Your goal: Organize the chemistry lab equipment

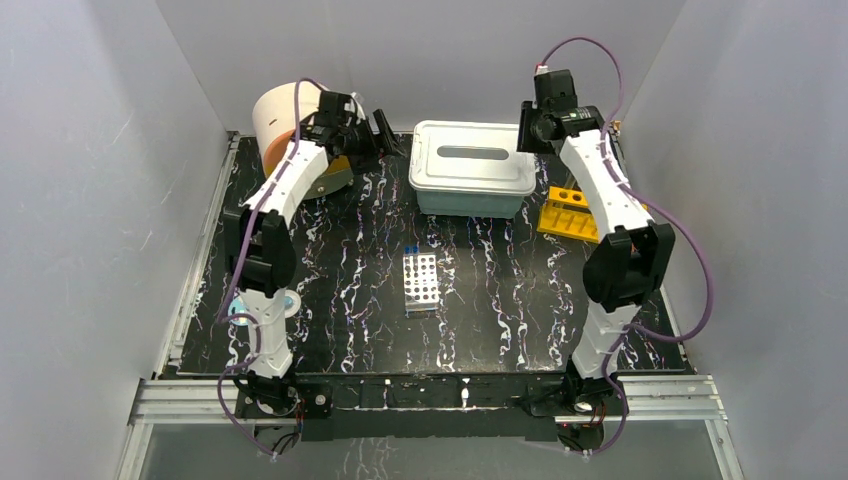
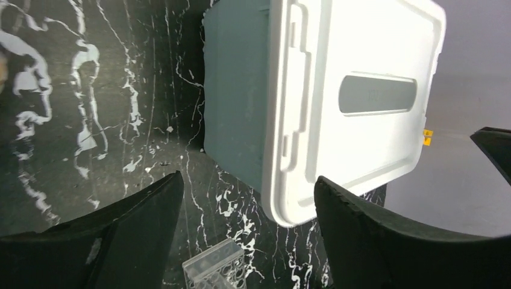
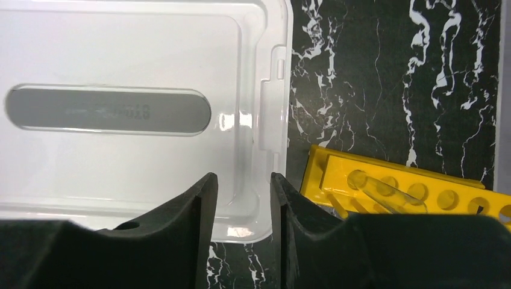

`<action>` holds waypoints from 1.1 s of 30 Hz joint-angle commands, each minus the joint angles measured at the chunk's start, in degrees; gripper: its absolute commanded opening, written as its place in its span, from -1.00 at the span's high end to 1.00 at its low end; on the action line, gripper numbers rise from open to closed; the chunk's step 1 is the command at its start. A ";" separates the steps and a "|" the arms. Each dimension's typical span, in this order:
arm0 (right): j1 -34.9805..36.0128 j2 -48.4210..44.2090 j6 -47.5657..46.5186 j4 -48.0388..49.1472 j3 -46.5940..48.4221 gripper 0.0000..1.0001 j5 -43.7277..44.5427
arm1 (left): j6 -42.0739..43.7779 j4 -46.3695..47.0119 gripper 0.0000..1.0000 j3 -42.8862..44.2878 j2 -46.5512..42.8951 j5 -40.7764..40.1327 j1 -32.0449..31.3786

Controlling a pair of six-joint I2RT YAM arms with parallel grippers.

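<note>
i see the big black table (image 1: 500,330) with white streaks. at the back, in the middle, sits the white box (image 1: 470,180) with its lid on. the round cream and orange drum (image 1: 280,115) is in the back left corner. my left claw (image 2: 248,180) is between the drum and the box. its two fingers are wide apart with nothing in them. my right claw (image 3: 242,177) hangs over the right edge of the box lid. its fingers are a little apart and hold nothing. the yellow rack (image 1: 568,213) sits just right of the box, and a clear tube (image 3: 385,191) lies on it. the clear plate with holes (image 1: 420,282) lies flat in the middle of the table, well apart from both claws.
</note>
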 commanded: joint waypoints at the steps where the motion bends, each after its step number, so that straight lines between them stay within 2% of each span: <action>1: 0.02 -10.06 0.66 3.44 -3.72 0.07 -0.70 | 6.17 -2.64 -0.66 -2.50 -13.52 -6.32 0.15; 5: 0.04 -24.31 -0.91 11.69 -19.79 -0.05 -5.01 | 8.74 -3.91 -0.95 -11.75 -24.41 -10.89 0.17; 7: 0.02 -29.85 -3.13 14.36 -25.53 -0.13 -8.28 | 9.53 -5.00 -0.97 -16.53 -29.84 -13.08 0.13; 12: 0.09 -37.69 -1.40 7.30 -30.30 -0.32 -9.43 | 8.26 -9.30 -0.97 -27.02 -43.29 -21.92 0.09; 13: 0.10 -39.96 -0.64 6.55 -32.22 -0.39 -8.71 | 7.78 -9.87 -0.97 -29.26 -46.38 -23.95 0.08; 14: 0.16 -42.47 -0.13 6.03 -34.09 -0.62 -7.90 | 7.57 -10.37 -0.97 -32.05 -49.16 -26.19 -0.03; 16: 0.13 -47.47 0.09 5.21 -37.22 -0.86 -5.49 | 7.22 -12.11 -0.97 -35.20 -55.04 -29.34 -0.07; 18: 0.15 -52.07 -0.35 4.36 -38.94 -0.97 -3.24 | 7.58 -14.35 -0.97 -37.00 -60.77 -32.60 -0.06; 26: 0.15 -61.33 -2.00 3.74 -39.67 -0.97 5.02 | 11.15 -24.21 -0.97 -33.08 -70.71 -42.58 -0.09; 33: 0.12 -64.72 -1.49 3.59 -36.99 -0.97 9.30 | 15.54 -31.30 -0.97 -23.69 -69.54 -47.80 -0.20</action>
